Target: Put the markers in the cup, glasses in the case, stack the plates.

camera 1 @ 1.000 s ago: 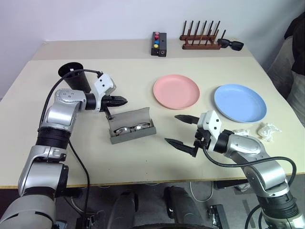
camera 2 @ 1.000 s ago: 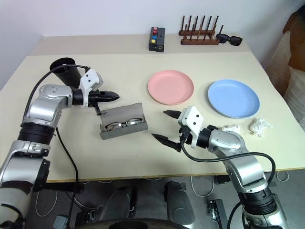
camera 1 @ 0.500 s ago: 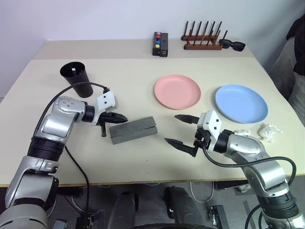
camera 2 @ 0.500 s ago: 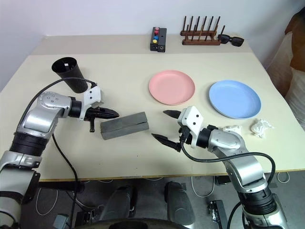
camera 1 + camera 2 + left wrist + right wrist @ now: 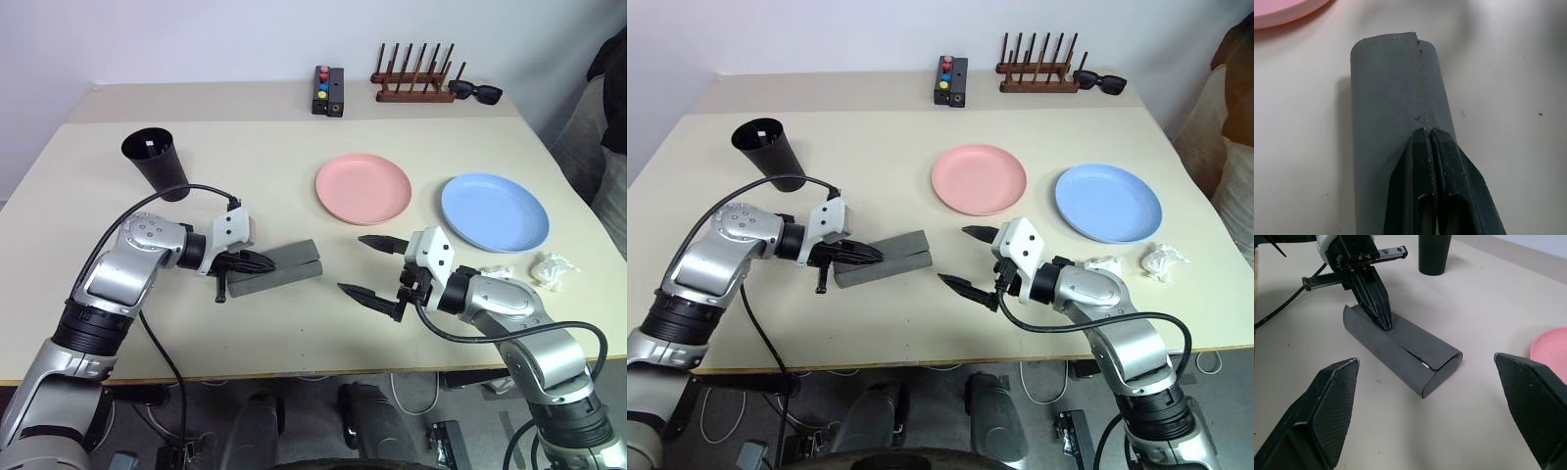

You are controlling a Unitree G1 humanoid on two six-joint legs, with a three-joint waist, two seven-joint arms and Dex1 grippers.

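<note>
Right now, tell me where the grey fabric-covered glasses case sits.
The closed grey fabric-covered glasses case lies near the table's front middle, left of the salmon pink round plate, with the shut left claw resting on its left end.

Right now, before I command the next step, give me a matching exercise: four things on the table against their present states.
Things:
1. glasses case
2. left hand
3. right hand
4. pink plate

States:
a. fingers spread wide, holding nothing
b. lying alone, not stacked with the blue plate
c. lid closed
d. fingers together, tips pressing on the case top

Pairs: 1-c, 2-d, 3-a, 4-b
</note>
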